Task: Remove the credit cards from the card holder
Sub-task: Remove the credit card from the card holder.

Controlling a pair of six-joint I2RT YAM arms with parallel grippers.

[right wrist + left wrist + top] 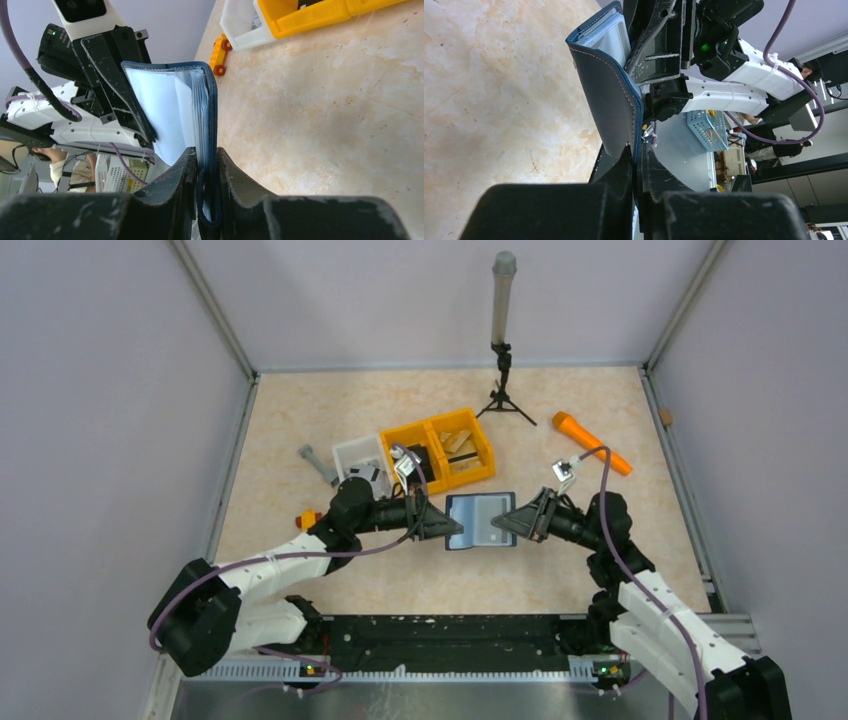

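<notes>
The card holder (480, 520) is a navy wallet held spread open above the table between both arms, its pale grey-blue pocket faces turned upward. My left gripper (458, 532) is shut on its left flap; the left wrist view shows the fingers pinching the navy edge (609, 95) at the left gripper (636, 155). My right gripper (500, 523) stands at the right flap. In the right wrist view its fingers press both faces of the holder (200, 105) at the right gripper (205, 155). The credit cards are hidden in the pockets.
Behind the holder stands a yellow two-compartment bin (480, 435), a white container (350, 452) to its left. A small orange block (307, 519) lies at the left and an orange tool (590, 440) at the back right. A tripod post (503, 390) stands at the back.
</notes>
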